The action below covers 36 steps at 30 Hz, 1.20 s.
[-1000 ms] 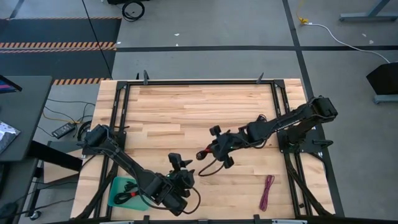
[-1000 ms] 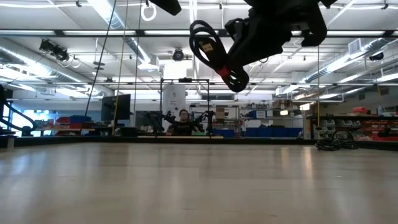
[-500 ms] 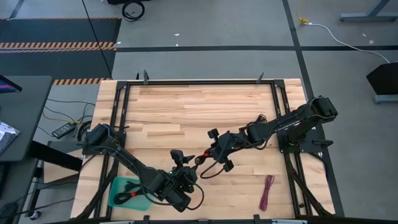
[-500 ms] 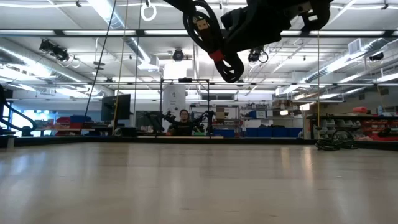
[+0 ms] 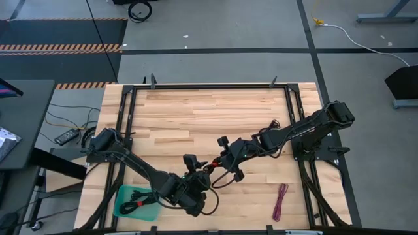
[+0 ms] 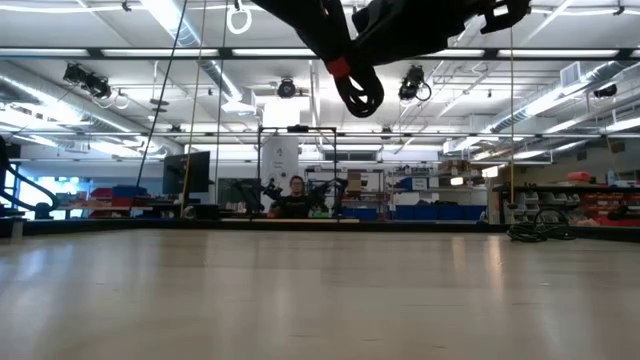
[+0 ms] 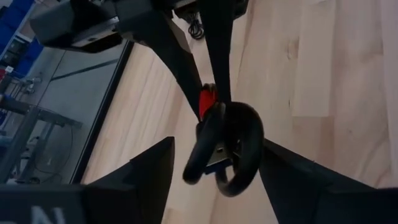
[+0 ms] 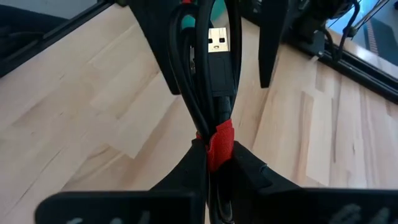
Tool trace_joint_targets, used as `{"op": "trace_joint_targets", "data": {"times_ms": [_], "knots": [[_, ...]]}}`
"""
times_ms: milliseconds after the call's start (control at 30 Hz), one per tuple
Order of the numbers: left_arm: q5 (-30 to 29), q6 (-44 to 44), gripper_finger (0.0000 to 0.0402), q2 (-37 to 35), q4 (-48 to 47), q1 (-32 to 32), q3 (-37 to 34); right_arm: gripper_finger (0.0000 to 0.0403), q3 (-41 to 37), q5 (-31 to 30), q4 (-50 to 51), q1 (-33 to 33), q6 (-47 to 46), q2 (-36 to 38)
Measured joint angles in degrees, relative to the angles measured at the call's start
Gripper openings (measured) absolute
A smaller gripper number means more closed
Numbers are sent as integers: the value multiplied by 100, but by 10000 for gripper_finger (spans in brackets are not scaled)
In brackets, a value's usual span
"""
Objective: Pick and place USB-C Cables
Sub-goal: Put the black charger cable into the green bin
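Observation:
A small black cable bundle bound by a red tie hangs above the middle of the table, near its front, with my right gripper shut on it. A silver-faced plug lies along the coil. My left gripper is open. Its two fingers stand on either side of the bundle's free looped end without touching it. In the high view the two grippers meet at the bundle. Another cable lies in the teal tray, and a magenta-red cable lies on the table. My right gripper pinches the bundle at its red tie between the two fingers, with the coil running on beyond the fingertips along their line. The fingers slant down from the table's right side. The bundle is lifted clear of the table.
The teal tray sits at the front left corner beside my left arm. A black frame rings the wooden top. Bare wood spreads over the far half. Beyond the table a person sits in the room.
My left gripper has moved toward the table's right edge, up to the bundle, so that its fingers now flank the free end. My right gripper has tipped, and the bundle has swung higher above the table.

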<state>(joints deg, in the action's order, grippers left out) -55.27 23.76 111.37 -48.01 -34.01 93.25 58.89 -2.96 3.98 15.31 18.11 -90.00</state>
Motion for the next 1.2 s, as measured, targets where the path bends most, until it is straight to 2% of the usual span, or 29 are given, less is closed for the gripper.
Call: {"op": "trace_joint_targets", "data": {"times_ms": [167,400,900,1067,1200], "knots": [[6,-42,176,0,-9,14,0,40,0,6,31,5,-44,0],[181,250,41,0,-30,-80,0,42,0,24,45,5,-72,0],[148,406,40,0,-37,-141,0,99,0,149,32,7,82,0],[124,486,40,0,-83,-144,0,137,0,149,55,6,195,-1],[78,892,40,0,-110,-197,0,174,0,149,144,7,193,0]]}}
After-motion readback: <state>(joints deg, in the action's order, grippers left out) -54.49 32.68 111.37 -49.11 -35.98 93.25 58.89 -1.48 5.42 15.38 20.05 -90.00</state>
